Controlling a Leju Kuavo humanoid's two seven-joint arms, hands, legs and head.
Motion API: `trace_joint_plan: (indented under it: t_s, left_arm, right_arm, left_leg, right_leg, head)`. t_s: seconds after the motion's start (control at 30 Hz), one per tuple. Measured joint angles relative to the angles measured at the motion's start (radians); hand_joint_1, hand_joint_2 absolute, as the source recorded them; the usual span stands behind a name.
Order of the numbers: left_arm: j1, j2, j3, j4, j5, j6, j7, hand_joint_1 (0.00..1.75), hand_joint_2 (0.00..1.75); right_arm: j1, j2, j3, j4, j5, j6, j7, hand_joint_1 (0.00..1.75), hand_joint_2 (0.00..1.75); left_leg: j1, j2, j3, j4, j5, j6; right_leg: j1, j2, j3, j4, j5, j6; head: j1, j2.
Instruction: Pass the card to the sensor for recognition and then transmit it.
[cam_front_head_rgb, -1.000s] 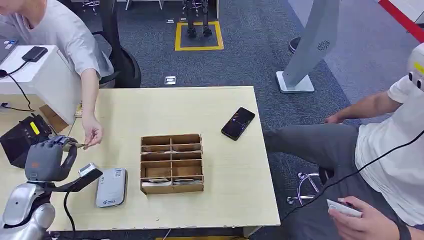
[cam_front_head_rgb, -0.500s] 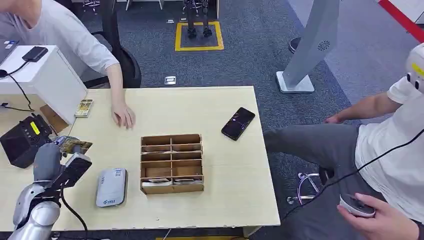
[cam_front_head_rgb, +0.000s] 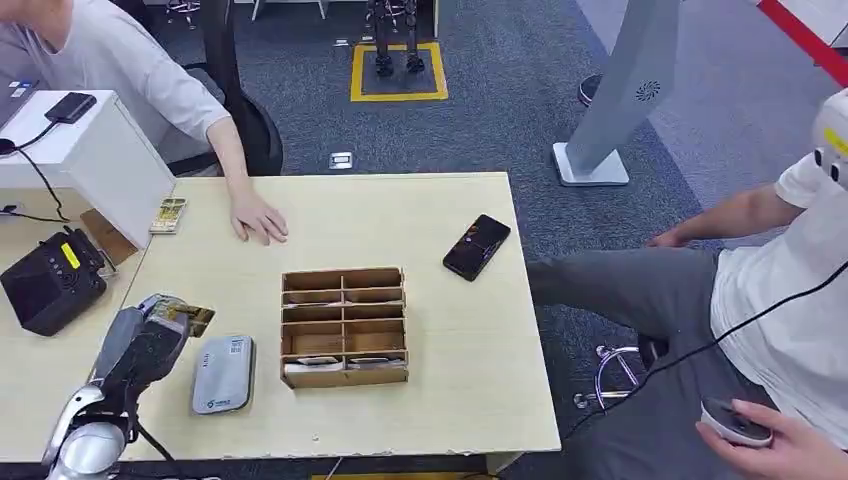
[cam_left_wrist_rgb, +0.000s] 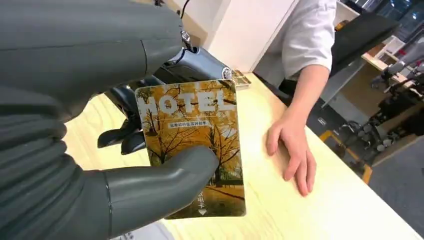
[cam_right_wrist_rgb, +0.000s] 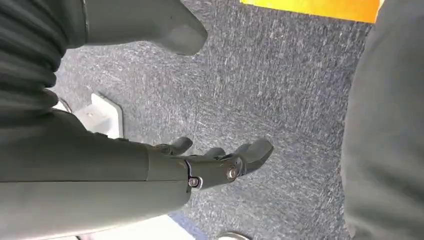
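Note:
My left hand (cam_front_head_rgb: 145, 343) hovers over the table's front left, just left of the grey-white card sensor (cam_front_head_rgb: 222, 374). It pinches a yellow hotel card (cam_front_head_rgb: 194, 317) between thumb and fingers. Close up, the card (cam_left_wrist_rgb: 192, 145) bears autumn trees and the word HOTEL, with my thumb (cam_left_wrist_rgb: 165, 180) pressed across its face. My right hand (cam_right_wrist_rgb: 210, 162) hangs over grey carpet, its fingers apart and nothing in them.
A cardboard compartment box (cam_front_head_rgb: 343, 326) stands mid-table, a black phone (cam_front_head_rgb: 476, 246) to its right. A person's hand (cam_front_head_rgb: 255, 218) rests flat on the far left of the table (cam_front_head_rgb: 450, 400). A black device (cam_front_head_rgb: 50, 285) sits left; another person sits at the right.
The person handed over the card and drew their hand back onto the table. My left hand, now holding the card, has turned and moved down toward the sensor.

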Motion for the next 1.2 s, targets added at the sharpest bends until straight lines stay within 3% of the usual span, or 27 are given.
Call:
trace_joint_plan:
  t_s: [0.47,1.2]
  left_arm:
    - [0.138,-0.016,0.0,-0.096,-0.036,-0.01,0.004,1.75,1.75]
    - [0.136,-0.098,-0.005,-0.094,-0.052,0.038,-0.001,1.75,1.75]
  right_arm:
    - [0.006,0.007,-0.024,0.003,-0.007,-0.003,0.002,0.0,1.75]
    - [0.005,0.013,-0.026,0.003,0.013,-0.006,0.003,0.0,1.75]
  left_leg:
    - [0.0,0.0,0.0,0.0,0.0,0.0]
    - [0.0,0.0,0.0,0.0,0.0,0.0]
  right_leg:
    - [0.0,0.0,0.0,0.0,0.0,0.0]
    - [0.0,0.0,0.0,0.0,0.0,0.0]
  head:
    - [0.0,0.0]
    - [0.0,0.0]
